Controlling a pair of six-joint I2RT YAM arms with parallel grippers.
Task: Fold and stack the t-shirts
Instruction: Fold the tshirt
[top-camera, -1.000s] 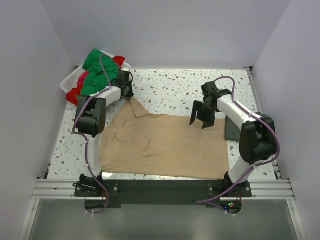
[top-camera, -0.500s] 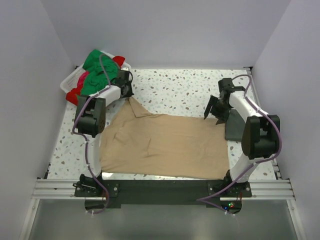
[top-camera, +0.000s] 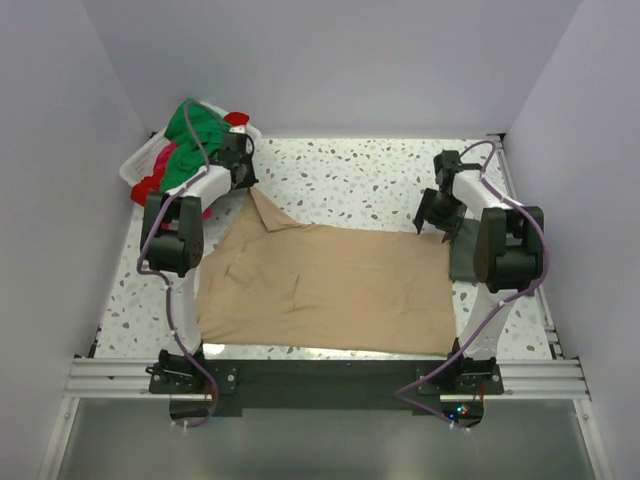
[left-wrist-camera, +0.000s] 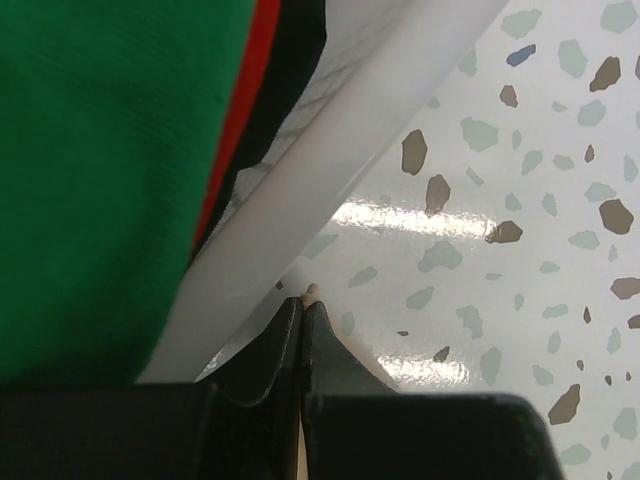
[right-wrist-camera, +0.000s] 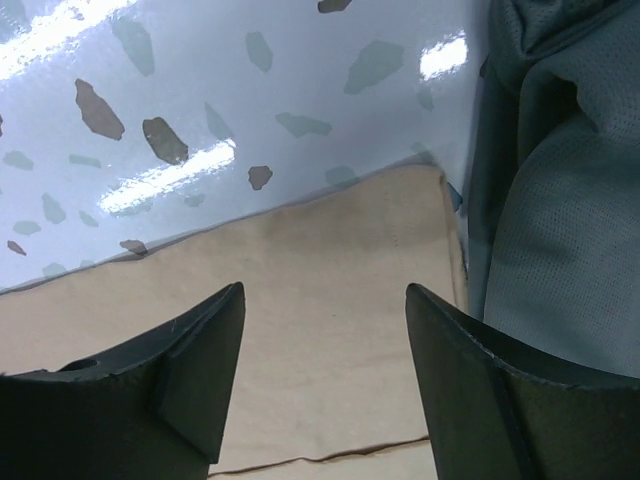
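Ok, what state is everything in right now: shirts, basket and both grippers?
tan t-shirt: spread flat, unfolded.
dark grey t-shirt: folded, beside the tan one's right edge.
green t-shirt and red t-shirt: heaped unfolded in the basket.
basket: full, at the table's far left.
left gripper: shut on the tan t-shirt's far-left corner.
right gripper: open above its far-right corner.

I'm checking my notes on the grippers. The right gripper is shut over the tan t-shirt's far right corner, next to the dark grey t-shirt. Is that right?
Not quite. The right gripper is open, not shut. The right wrist view shows its two fingers standing well apart over the tan t-shirt's far right corner, next to the dark grey t-shirt.
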